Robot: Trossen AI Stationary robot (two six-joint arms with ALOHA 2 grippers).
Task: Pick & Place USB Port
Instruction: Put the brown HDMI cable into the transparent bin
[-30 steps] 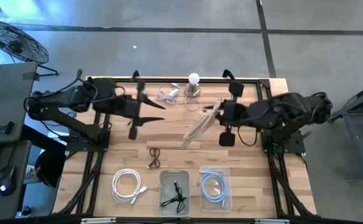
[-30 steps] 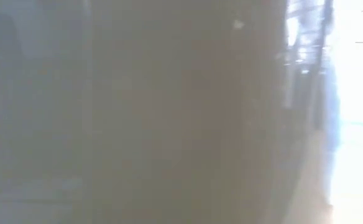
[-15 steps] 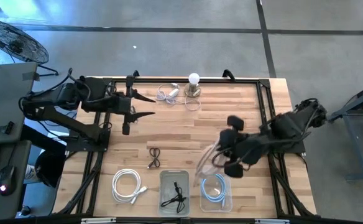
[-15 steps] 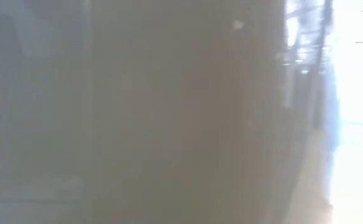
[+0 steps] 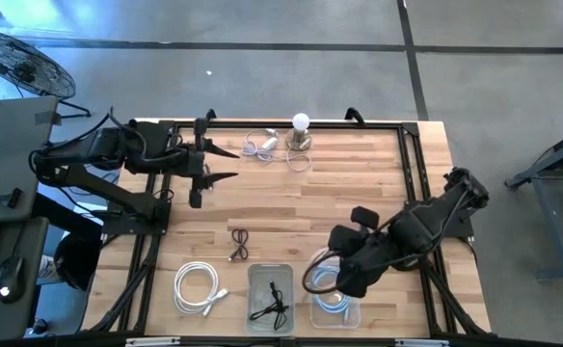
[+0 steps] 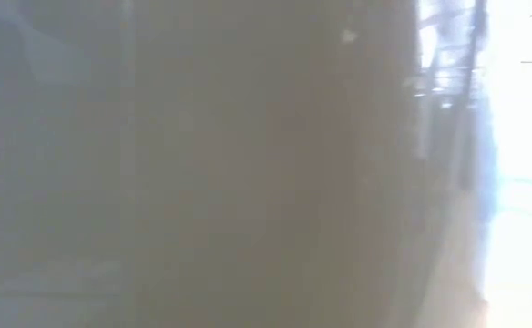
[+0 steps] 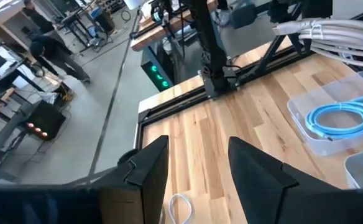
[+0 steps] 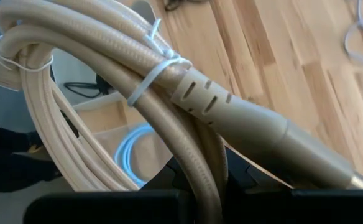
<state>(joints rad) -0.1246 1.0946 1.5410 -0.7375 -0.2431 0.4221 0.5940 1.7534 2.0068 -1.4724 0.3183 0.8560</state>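
Observation:
My right gripper [image 5: 342, 274] is shut on a coiled beige cable [image 5: 314, 273] bound with white zip ties [image 8: 160, 62]. It hovers above the right-hand clear bin [image 5: 351, 310], in which a blue cable [image 5: 332, 292] lies. The coil also shows in the left wrist view [image 7: 330, 31], above that same bin [image 7: 330, 140]. My left gripper [image 5: 226, 164] is open and waits near the table's far left edge. The low view is blocked by a blur and shows nothing. My right gripper pinches the strands of the beige coil [image 8: 201, 163] between its two fingers, beside the moulded plug sleeve [image 8: 231, 109]. The coil is lifted clear of the table and juts out past the fingers over the bin.
A middle bin [image 5: 254, 275] holds a black cable [image 5: 270, 306]. On the table lie a white coiled cable [image 5: 197, 287] and a small black cable [image 5: 239, 243]. A light bulb on a stand [image 5: 301, 130] and a white cable [image 5: 260, 146] sit at the far edge.
My right gripper has carried the beige coil from the table's middle toward the near edge, down to a spot over the right-hand bin. My left gripper has drawn back toward the left edge and then stayed still.

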